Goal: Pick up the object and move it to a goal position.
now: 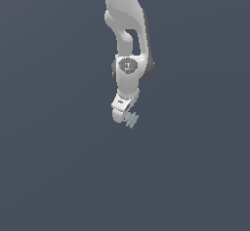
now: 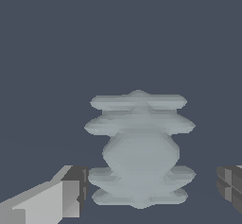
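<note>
The gripper is lowered over the pale ridged object, jaws apart with a finger on either side and neither pad visibly touching. In the exterior view the object sits on the grey floor just at 4 o'clock of the gripper. The grasp seems the step in hand: centre the bulging middle between the fingers, settle a little lower, then close on the waist, not the thin flanges, before lifting

Backdrop: uniform dark slate-blue surface from twelve through six o'clock; flat, even lighting; no seams visible.
</note>
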